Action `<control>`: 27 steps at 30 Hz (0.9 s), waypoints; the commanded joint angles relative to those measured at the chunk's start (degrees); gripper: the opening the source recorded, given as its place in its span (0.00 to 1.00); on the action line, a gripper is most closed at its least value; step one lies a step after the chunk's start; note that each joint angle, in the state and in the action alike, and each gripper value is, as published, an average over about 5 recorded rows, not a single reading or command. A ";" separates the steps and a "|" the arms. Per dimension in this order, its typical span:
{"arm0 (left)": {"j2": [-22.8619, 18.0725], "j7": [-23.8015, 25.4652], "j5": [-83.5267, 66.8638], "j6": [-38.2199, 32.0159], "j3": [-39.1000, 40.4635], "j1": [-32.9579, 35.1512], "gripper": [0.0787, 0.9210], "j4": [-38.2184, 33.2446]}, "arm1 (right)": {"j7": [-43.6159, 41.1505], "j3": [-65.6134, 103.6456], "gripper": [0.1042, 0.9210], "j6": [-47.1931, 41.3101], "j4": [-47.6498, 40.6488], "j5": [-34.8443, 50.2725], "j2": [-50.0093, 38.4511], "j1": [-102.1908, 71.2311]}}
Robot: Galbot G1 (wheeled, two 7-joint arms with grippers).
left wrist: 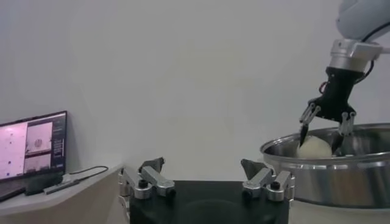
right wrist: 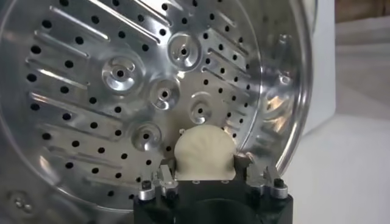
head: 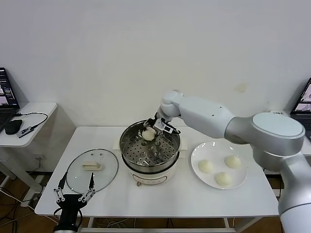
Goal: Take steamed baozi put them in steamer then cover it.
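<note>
**Bun over the steamer tray**

Right gripper reaches into the steamer, fingers closed around one baozi near the tray's back rim. Three more buns sit on the plate right of it. Cover lies flat, left. Left gripper spread wide at the table's front edge.

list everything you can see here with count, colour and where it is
baozi: one, cream-white, between the right gripper's fingers, inside the steamer tray at its far rim
baozi on plate: three, cream-white
plate: one, white, on the table right of the steamer
steamer: one, cream-white with steel perforated tray, table centre
cover: one, clear glass, cream handle, flat on the table left of the steamer
table: one, white
side desk: one, white, far left, holding a laptop and cable
left gripper: open, parked at the table's near-left edge
right gripper: over the steamer, closed around the baozi
</note>
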 commanded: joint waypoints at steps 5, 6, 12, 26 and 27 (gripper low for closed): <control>-0.21 -0.03 0.03 0.01 -0.03 0.25 0.88 -0.41 | 2.62 0.75 0.73 4.81 -5.02 -5.44 2.65 -0.99; -0.23 -0.03 0.02 0.01 -0.05 0.32 0.88 -0.53 | 2.60 0.56 0.76 4.74 -4.50 -4.87 2.41 -0.59; -0.26 -0.05 -0.04 0.00 -0.08 0.54 0.88 -1.15 | 0.35 -1.56 0.87 0.62 2.69 4.72 -1.70 5.25; 1.19 -0.27 -0.91 3.27 0.68 1.34 0.88 -3.55 | -14.54 -8.15 0.88 -37.95 34.64 29.35 -28.69 21.71; 1.32 -0.33 -0.91 3.76 0.81 1.35 0.88 -3.69 | -14.74 -8.28 0.88 -40.18 36.47 30.40 -30.84 22.04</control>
